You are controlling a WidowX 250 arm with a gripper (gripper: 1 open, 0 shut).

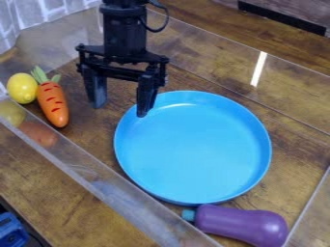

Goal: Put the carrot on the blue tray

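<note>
**Hidden and cut off around the gripper**

Lost above the top edge: the arm (125,19) over the gripper (120,94). Covered by the right finger (147,96): a short stretch of the blue tray's (252,121) far-left rim. Left of the hand, tucked behind the carrot (52,104): part of the lemon (22,88). Far below and right of the hand, in view just below the tray's rim: the eggplant's (245,226) green cap end. Too blurred to identify: the dark shape (7,232) at the bottom-left corner.
</note>
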